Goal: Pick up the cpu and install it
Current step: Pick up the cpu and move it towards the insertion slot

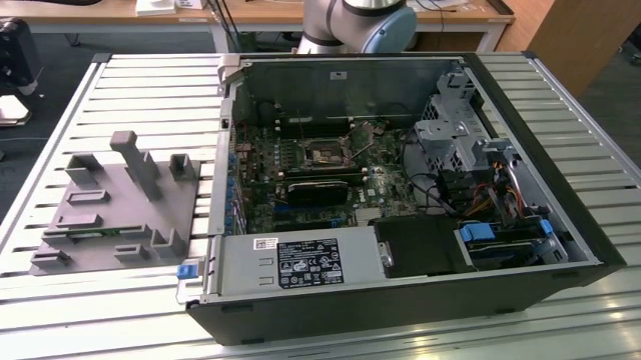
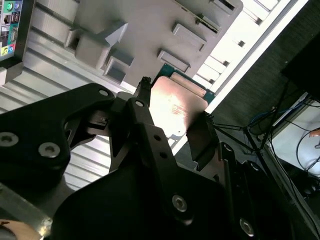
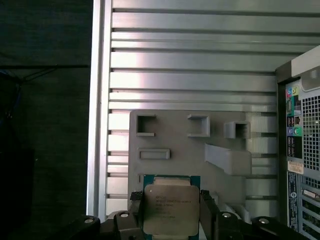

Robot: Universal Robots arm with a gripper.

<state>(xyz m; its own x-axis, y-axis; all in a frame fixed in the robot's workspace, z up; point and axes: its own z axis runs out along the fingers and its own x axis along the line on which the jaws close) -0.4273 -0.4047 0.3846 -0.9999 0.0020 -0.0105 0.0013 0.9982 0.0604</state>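
The gripper (image 3: 171, 201) is clamped on the cpu (image 3: 170, 214), fingers (image 3: 136, 210) pinching opposite edges. The chip lies flat, aloft over the grey tray (image 3: 170, 136), well apart from the socket (image 1: 326, 155) inside the open computer case (image 1: 401, 315), off toward the exterior view's right

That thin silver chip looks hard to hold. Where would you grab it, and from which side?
By two opposite side edges, coming square onto its flat top. The cpu is thin and flat. Its shiny face offers no hold, but its straight parallel edges suit a pinch. In both wrist views the gripper has its fingers against those edges, with the grey tray behind.
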